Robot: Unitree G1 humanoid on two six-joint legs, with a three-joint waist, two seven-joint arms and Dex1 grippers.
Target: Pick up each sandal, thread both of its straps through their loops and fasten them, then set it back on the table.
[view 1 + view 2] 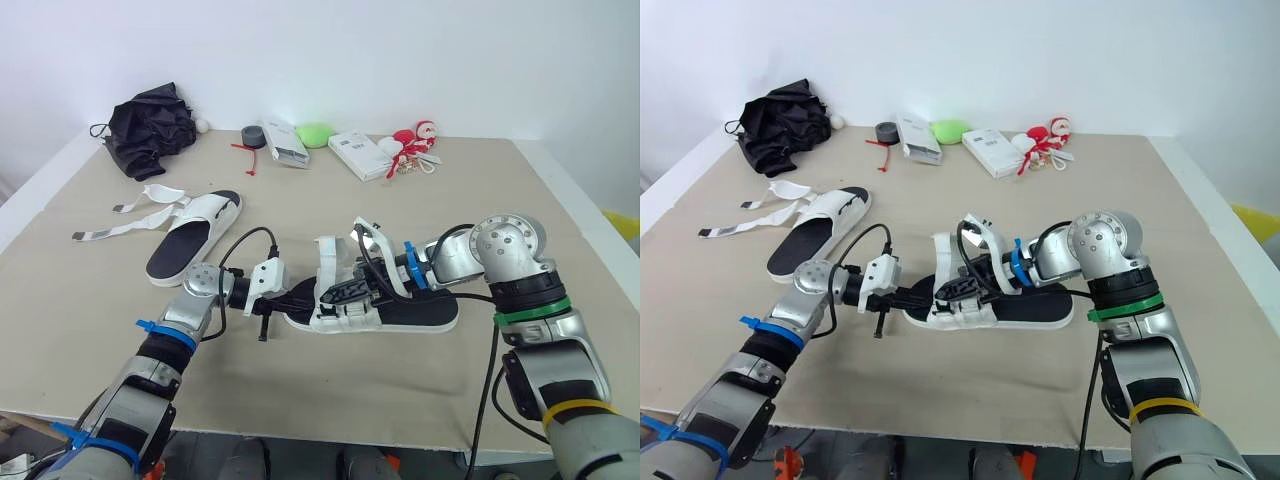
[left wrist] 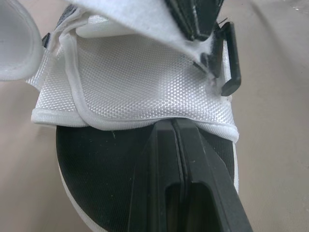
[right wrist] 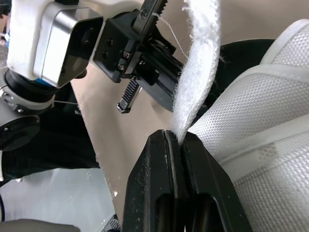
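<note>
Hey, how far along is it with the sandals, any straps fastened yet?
No sandal looks finished. The far sandal lies on the table, its straps spread loose. In hand: the near sandal, with the right gripper shut on a white strap and the left gripper, shut, at its black footbed. Whether that strap has passed its loop I cannot tell. Left: fastening on both sandals.

A bare test lab: plain white wall point(image 1: 400, 60) behind a beige cloth-covered surface point(image 1: 560, 200), a red-and-white plush toy point(image 1: 413, 141) among clutter at its far edge.
</note>
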